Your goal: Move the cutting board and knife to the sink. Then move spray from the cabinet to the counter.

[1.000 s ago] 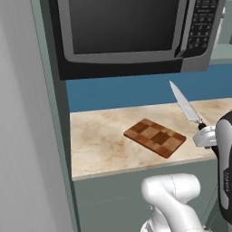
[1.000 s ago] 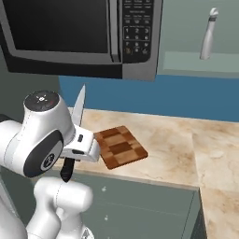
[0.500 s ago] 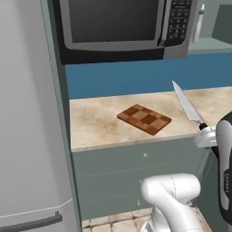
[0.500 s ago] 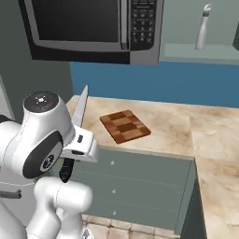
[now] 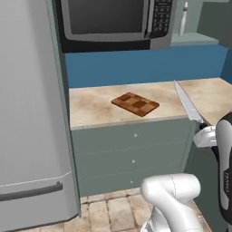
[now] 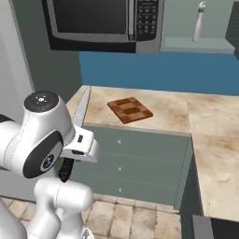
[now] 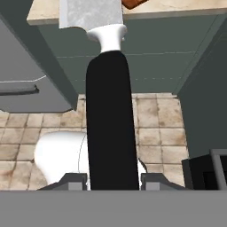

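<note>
My gripper [image 7: 111,179] is shut on the black handle of the knife [image 7: 111,119], held well back from the counter [image 5: 90,106]. The silver blade points up and toward the counter, and the knife [image 5: 186,103] stands at the right of the left base view. In the right base view the knife [image 6: 82,108] rises above my hand. The checkerboard cutting board [image 5: 135,103] lies flat on the counter [image 6: 210,140] under the microwave; the cutting board [image 6: 130,109] is apart from the gripper. The grey spray [image 5: 183,19] stands on an open cabinet shelf; the spray [image 6: 199,21] is right of the microwave. The sink is out of view.
A microwave [image 5: 113,22] hangs above the board. A tall grey fridge [image 5: 27,113] stands at the left. Grey-green drawers [image 5: 131,149] front the counter, which turns a corner along the right side. Tiled floor [image 6: 121,217] lies between my base and the cabinets.
The whole picture has shifted: the base has backed away from the counter, so fridge, drawers and floor have come into view. The knife stays in the gripper; the board has not moved.
</note>
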Motion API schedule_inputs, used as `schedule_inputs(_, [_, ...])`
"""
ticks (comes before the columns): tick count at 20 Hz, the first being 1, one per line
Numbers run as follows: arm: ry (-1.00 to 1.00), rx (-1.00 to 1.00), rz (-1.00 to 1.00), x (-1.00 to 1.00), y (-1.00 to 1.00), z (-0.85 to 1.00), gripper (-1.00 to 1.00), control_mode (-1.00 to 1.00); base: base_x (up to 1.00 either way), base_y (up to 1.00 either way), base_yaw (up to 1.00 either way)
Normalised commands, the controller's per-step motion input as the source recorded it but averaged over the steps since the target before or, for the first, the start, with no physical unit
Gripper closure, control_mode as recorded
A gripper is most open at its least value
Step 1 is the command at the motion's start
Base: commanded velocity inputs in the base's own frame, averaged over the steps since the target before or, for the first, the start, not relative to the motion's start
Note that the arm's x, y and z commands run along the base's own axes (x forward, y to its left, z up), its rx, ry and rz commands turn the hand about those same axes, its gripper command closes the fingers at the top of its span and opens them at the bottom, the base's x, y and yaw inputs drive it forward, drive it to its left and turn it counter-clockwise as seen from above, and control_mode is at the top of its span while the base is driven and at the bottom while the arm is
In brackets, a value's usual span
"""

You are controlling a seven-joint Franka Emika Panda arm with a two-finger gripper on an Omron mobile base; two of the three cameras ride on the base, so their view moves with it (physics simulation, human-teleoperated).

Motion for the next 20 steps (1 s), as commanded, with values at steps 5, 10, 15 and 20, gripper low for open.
schedule_inputs(5, [0.00, 0.00, 0.00, 0.00, 0.00, 0.00, 1.00, 1.00, -0.73, 0.00, 0.00])
schedule_inputs(10, [0.00, 0.00, 0.00, 0.00, 0.00, 0.00, 1.00, 1.00, -0.68, 0.00, 0.00])
schedule_inputs(15, [0.00, 0.00, 0.00, 0.00, 0.00, 0.00, 1.00, 1.00, -0.64, 0.00, 0.00])
schedule_inputs(20, [0.00, 0.00, 0.00, 0.00, 0.00, 0.00, 1.00, 1.00, -0.67, 0.00, 0.00])
